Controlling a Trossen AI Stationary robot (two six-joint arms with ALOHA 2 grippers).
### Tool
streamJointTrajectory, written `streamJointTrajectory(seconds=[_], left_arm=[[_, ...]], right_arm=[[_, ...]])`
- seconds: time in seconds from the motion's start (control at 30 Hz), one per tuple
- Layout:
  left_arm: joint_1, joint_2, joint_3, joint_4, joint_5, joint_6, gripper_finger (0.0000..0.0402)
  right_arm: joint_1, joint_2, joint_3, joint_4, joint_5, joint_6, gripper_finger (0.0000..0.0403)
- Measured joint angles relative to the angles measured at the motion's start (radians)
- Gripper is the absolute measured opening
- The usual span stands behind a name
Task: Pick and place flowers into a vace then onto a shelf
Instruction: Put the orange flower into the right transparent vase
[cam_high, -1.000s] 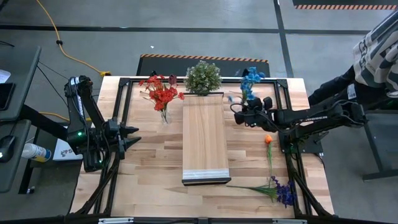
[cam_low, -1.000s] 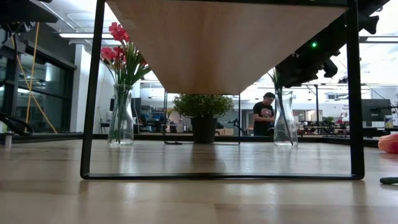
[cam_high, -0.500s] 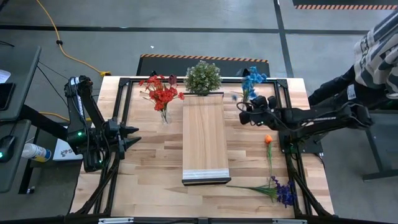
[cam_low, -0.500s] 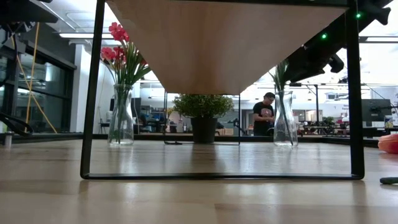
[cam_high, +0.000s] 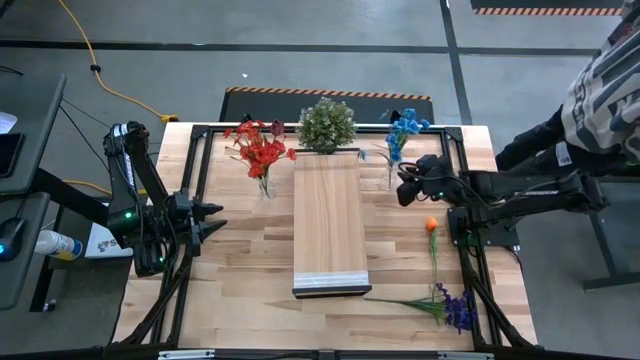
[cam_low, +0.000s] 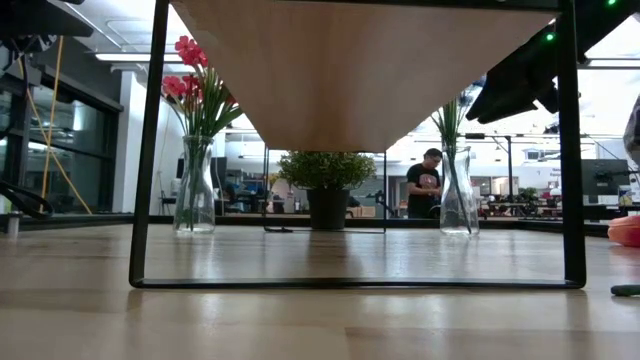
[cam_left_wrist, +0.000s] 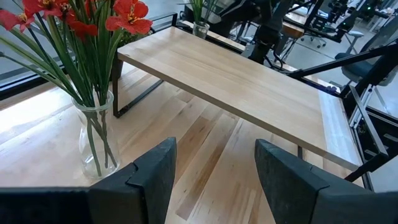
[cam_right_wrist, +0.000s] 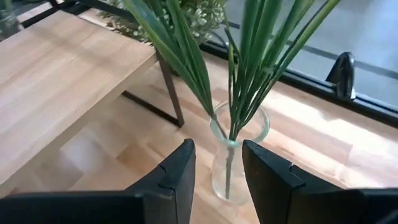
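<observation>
Jaws on the right gripper stood parted with nothing between them, hanging just beside a clear glass vase near the far right of the surface. Blue flowers stood in that vase, their green stems rising past the dark fingers. Left gripper waited over the left side of the surface, its jaws also open and empty, pointing toward the shelf. Red flowers stood in a second glass vase on the surface, near the shelf's far left corner. A bushy potted plant sat at the shelf's far end. An orange flower and purple flowers lay loose on the surface to the right of the shelf. Nothing rested on the shelf's top.
</observation>
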Motion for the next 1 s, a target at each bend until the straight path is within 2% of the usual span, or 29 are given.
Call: streamJointTrajectory(seconds=[0.43,0.67,1.0], left_arm=[[0.0,0.0,0.0,0.0,0.0,0.0,0.025],[0.0,0.0,0.0,0.0,0.0,0.0,0.025],[0.0,0.0,0.0,0.0,0.0,0.0,0.025]], right_arm=[[0.0,-0.111,0.0,-0.089,-0.292,0.034,0.0124],[0.0,-0.115,0.0,-0.219,-0.504,0.121,0.0124],[0.0,-0.114,0.0,-0.365,-0.739,0.272,0.0124]])
